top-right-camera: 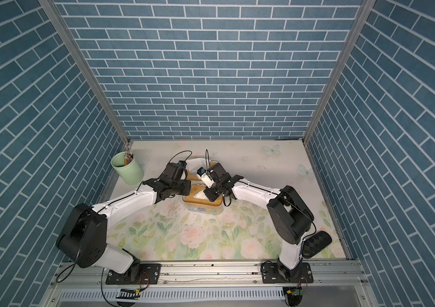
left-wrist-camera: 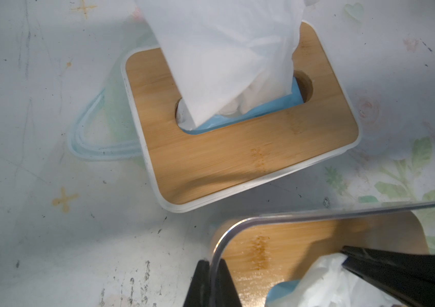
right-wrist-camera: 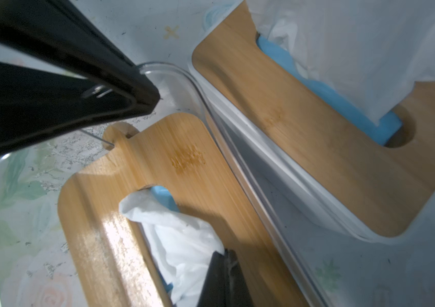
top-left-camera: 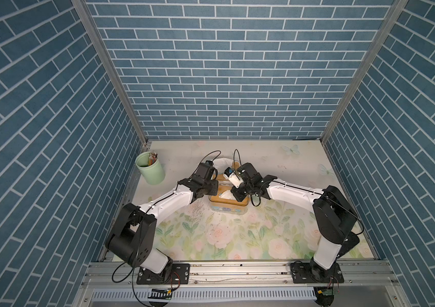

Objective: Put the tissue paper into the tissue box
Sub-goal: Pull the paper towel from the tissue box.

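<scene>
The tissue box (top-left-camera: 228, 203) stands mid-table: a clear plastic tub (left-wrist-camera: 317, 211) with a bamboo lid (right-wrist-camera: 158, 164) sunk inside it. White crumpled tissue paper (right-wrist-camera: 182, 239) sits in the lid's slot, part of it bulging above the opening, also visible in a top view as tissue paper (top-left-camera: 224, 194). My left gripper (left-wrist-camera: 212, 281) is shut on the tub's clear wall at its left end, seen in both top views as left gripper (top-left-camera: 212, 191). My right gripper (right-wrist-camera: 224, 279) is shut on the tissue paper at the slot, pinching it between its fingers.
A second box with a white rim and bamboo lid (left-wrist-camera: 251, 151) stands right behind, a large tissue (left-wrist-camera: 224, 53) sticking up from it. A green cup of pencils (top-left-camera: 150, 167) is at the back left. A black pad (top-right-camera: 317, 243) lies at the front right.
</scene>
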`<state>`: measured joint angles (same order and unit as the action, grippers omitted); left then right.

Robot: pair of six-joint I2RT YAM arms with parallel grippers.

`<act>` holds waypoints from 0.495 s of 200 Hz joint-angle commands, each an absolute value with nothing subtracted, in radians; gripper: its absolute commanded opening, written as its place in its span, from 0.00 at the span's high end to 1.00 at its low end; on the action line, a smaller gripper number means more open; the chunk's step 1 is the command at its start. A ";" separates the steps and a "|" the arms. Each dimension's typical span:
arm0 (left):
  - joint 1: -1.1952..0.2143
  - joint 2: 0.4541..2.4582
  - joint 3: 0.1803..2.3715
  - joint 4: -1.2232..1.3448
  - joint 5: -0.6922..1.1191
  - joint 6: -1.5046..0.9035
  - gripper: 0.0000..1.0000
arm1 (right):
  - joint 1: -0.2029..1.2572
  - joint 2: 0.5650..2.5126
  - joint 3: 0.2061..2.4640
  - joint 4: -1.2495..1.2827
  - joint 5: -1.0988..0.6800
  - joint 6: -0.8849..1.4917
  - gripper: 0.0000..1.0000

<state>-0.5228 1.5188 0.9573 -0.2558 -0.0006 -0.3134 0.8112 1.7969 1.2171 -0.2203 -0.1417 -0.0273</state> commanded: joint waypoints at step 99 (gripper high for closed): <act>-0.538 1.539 0.968 -0.343 -0.006 -0.310 1.00 | 0.755 1.662 1.171 -0.238 -0.273 -0.005 0.74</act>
